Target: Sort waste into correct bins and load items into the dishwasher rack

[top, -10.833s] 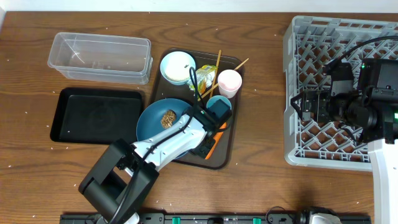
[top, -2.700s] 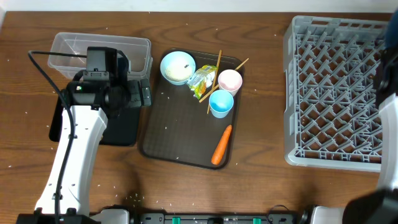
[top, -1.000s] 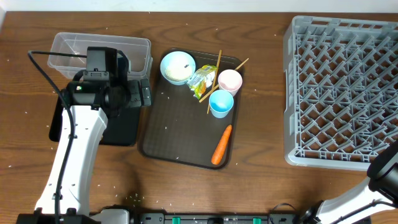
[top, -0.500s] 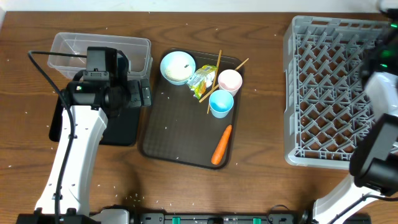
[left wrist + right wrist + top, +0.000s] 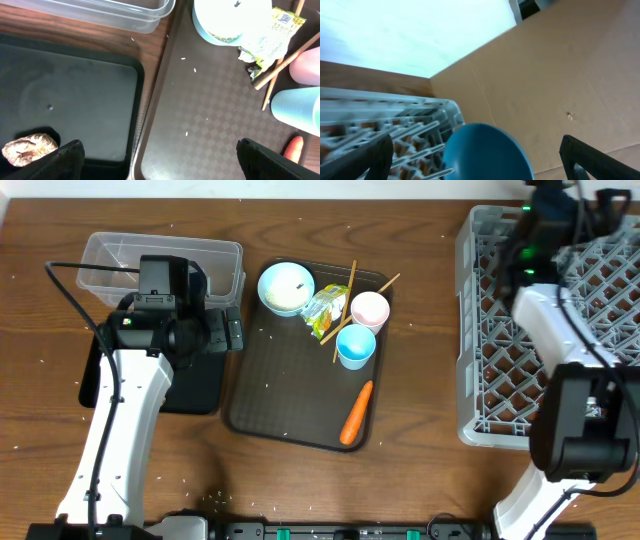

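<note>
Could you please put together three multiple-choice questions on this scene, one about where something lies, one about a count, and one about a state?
1. Where does the small brown lumpy food scrap lie?
A) in the clear plastic rectangular tub
B) in the shallow black rectangular tray
C) in the square grey plastic rack

2. How many cups stand on the flat dark brown serving tray?
A) one
B) two
C) three

3. In what state is the left gripper?
A) open, holding nothing
B) shut on the orange carrot
C) shut on the crumpled wrapper

Answers:
1 B: the left wrist view shows the scrap on the black tray's floor.
2 B: only the pale pink cup and the light blue cup stand there.
3 A: its fingers stand wide apart with nothing between them.
</note>
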Robot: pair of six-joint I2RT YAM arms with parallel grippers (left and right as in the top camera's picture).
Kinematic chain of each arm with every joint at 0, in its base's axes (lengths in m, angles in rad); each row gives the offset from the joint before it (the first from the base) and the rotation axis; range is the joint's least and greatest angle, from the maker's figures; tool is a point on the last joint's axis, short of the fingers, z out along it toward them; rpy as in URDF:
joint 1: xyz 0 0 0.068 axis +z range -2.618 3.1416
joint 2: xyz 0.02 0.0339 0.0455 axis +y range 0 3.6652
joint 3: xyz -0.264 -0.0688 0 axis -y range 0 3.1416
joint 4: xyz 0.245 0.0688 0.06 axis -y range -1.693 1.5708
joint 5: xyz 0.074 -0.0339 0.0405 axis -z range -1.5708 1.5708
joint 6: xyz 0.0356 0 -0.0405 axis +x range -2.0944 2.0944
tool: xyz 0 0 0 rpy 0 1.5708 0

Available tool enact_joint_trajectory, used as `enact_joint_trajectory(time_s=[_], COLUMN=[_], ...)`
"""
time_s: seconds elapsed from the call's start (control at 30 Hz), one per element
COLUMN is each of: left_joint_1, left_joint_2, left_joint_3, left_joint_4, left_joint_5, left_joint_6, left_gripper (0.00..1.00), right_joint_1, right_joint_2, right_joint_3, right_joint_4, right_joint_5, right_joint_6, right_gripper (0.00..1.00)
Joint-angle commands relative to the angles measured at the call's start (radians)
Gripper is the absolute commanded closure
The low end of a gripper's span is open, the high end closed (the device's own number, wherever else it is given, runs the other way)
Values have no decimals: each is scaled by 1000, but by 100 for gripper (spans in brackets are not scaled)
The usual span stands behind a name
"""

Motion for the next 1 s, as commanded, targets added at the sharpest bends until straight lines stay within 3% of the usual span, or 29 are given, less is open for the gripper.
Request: enact_joint_trajectory(time_s=[0.0, 0.1, 0.2, 0.37, 0.5, 0.73, 0.97], left_joint_1=[-1, -1, -1, -1, -1, -1, -1], left_joint_2=[5, 5, 5, 5, 5, 5, 5], left_joint_3=[8, 8, 8, 8, 8, 8, 8], left_joint_4=[-3, -3, -3, -3, -3, -3, -3], left_joint_5=[-6, -6, -6, -6, -6, -6, -6], left_joint_6=[-2, -2, -2, -2, -2, -2, -2], left_gripper=[2, 2, 2, 2, 2, 2, 2], right_joint_1=[105, 188, 255, 336, 350, 347, 344], right_joint_2=[2, -9, -35, -103, -149, -176, -123], right_joint_3=[12, 12, 12, 13, 13, 12, -6], right_joint_4=[-12, -49, -195, -520, -680, -823, -908], right_joint_5=[99, 87, -17, -342, -621, -990, -1037], right_joint_6=[51, 170, 327, 634, 827, 885, 955], right_gripper=[1, 1, 1, 1, 2, 9, 23])
